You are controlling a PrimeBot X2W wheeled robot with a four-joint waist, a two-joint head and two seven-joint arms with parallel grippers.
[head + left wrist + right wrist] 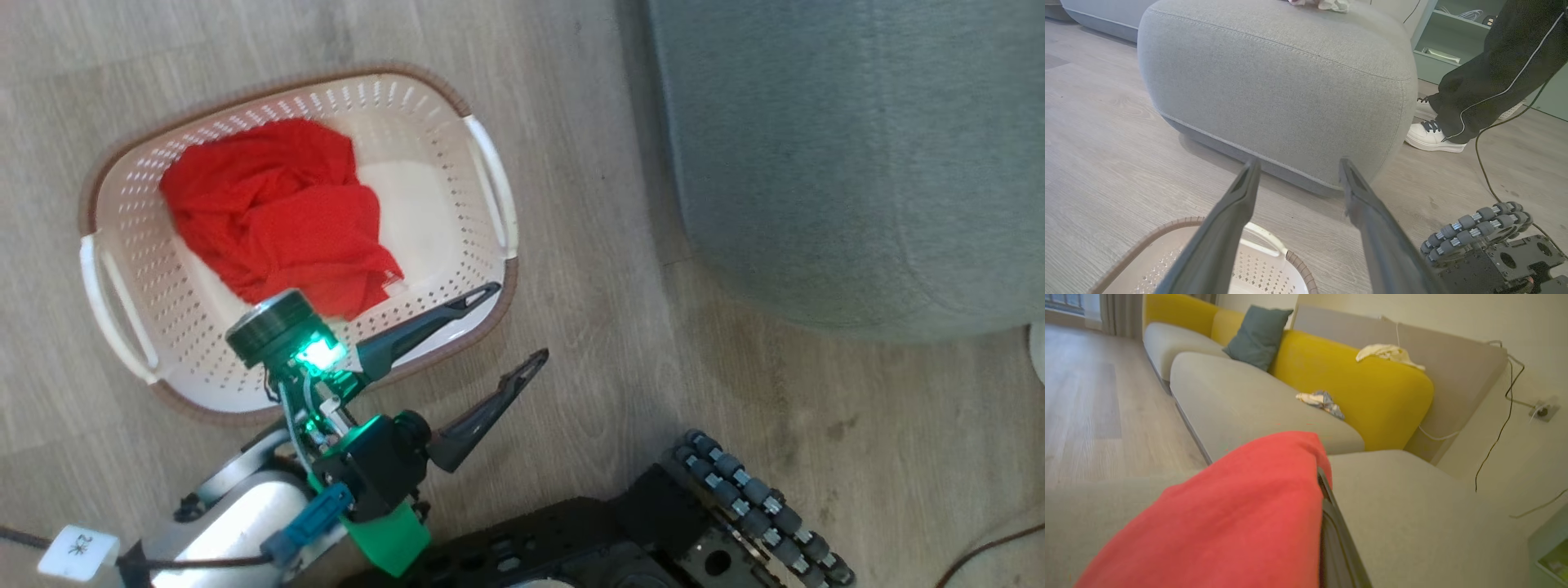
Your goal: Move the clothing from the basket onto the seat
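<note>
Red garment (1229, 514) filled the lower left of the right wrist view, draped over the right jaws. These were together and pinched on the fabric, with one dark finger (1333, 543) showing along the fabric's right edge. Under and beyond the garment spread the grey seat (1425, 506). How high the fabric hung above it could not be told.

In the upper left of the head view, the rest of the clothing (277, 212) lay heaped in the basket (457, 155). The left jaws stood wide apart at lower centre, with one finger (433, 320) over the basket's near rim and the other over the floor (588, 245). The basket and seat stood near each other with bare floor between.

The step in hand looked like the drop onto the seat. To do it well, the right arm would carry the garment in over the cushion's middle, away from the rounded edge, and lower it until the fabric pooled. The jaws would then part fully and draw back along their own line, since cloth lying over a finger could cling and be dragged off. The left jaws would then want the heap's highest fold, clear of the perforated wall.

A person's shoe (1433, 139) stood just beside the seat's corner at the right of the left wrist view, so wide swings there called for care.
</note>
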